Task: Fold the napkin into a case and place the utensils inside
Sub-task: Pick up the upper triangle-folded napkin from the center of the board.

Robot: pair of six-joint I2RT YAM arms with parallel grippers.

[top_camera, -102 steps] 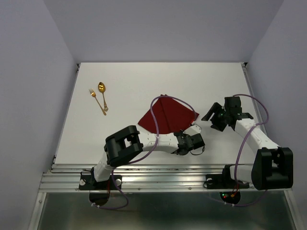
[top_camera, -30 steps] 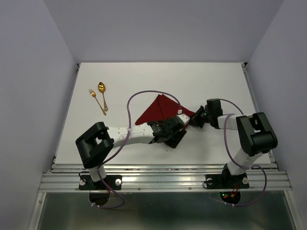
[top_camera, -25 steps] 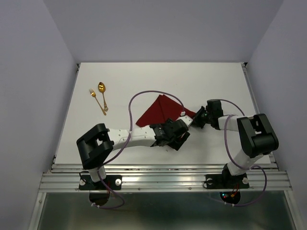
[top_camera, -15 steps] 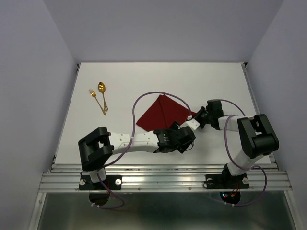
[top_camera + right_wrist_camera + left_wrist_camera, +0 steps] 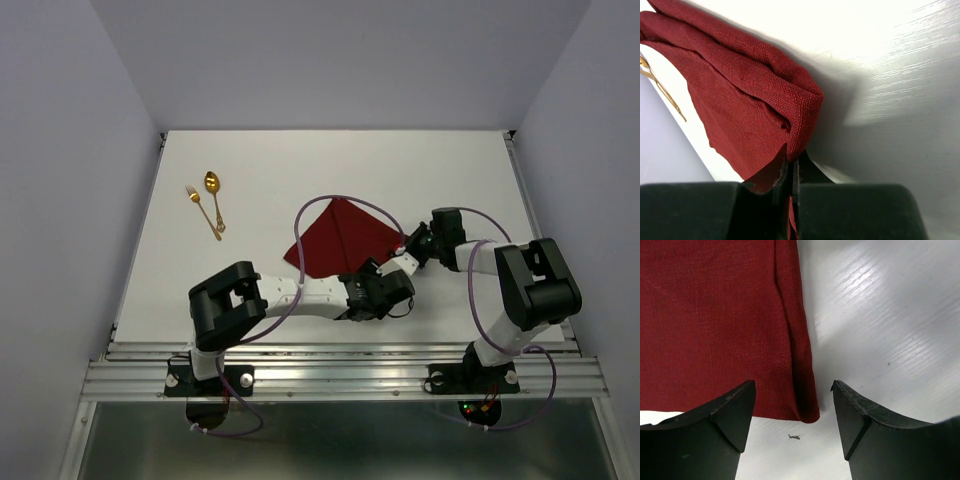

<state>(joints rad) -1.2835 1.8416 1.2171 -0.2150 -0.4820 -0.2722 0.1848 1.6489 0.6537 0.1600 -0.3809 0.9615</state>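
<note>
- The two arm bases sat on the rail at the near edge of the white table (image 5: 450,170), left arm on the left.
- The left arm reached low across the near part of the table towards the right, so the left gripper (image 5: 378,292) sat just at the near edge of the napkin (image 5: 345,238).
- In the left wrist view, the left gripper (image 5: 791,390) had its jaws spread wide and held nothing. The near right corner of the napkin (image 5: 715,325) lay on the table in line with the gap between the two black fingertips (image 5: 735,407).
- That view also showed a folded-over strip of cloth running along the napkin's right edge down to the corner.
- Just beyond and to the right, the right gripper (image 5: 410,245) met the napkin's right-hand corner.
- In the right wrist view, the right gripper (image 5: 792,160) was clenched on the napkin (image 5: 740,100), with several thick folded layers bunched above the pinch.
- The dark red napkin lay near the middle of the table, folded into a roughly four-sided shape with a crease down it, not a narrow case.
- Farthest off, well apart from the napkin on the far left of the table, the gold fork (image 5: 203,212) and gold spoon (image 5: 213,195) lay side by side. Neither gripper was near them.
</note>
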